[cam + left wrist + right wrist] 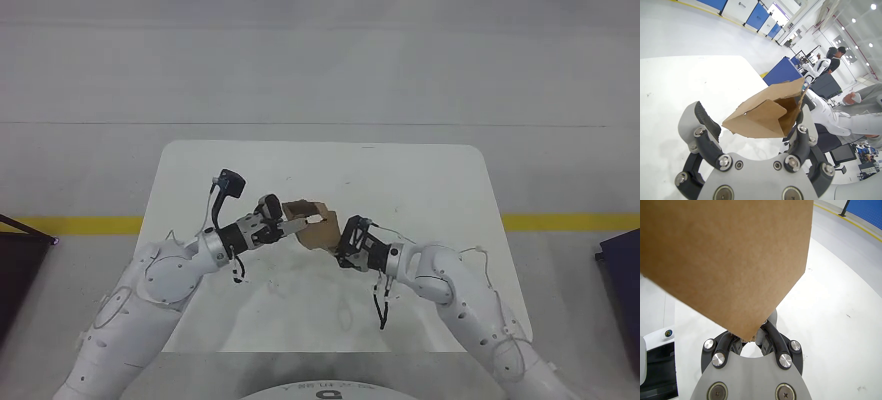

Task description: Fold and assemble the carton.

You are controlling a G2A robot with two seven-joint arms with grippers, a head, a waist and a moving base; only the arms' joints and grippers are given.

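A brown cardboard carton (316,230), partly folded with one end gaping, hangs above the middle of the white table between both arms. My right gripper (345,247) is shut on a lower corner of the carton (725,256), whose flat panel hides the fingertips of the right gripper (750,339). My left gripper (297,222) is open at the opposite end. The carton (761,117) lies between its spread fingers: one finger (806,121) is against the edge of the open mouth, the other finger (705,121) stands apart from the cardboard. An inner flap is folded inward.
The white table (420,180) has bare surface all round the carton, with a few small dark marks. Its far edge borders grey floor with a yellow line (570,221). Blue partitions (757,17) stand far behind.
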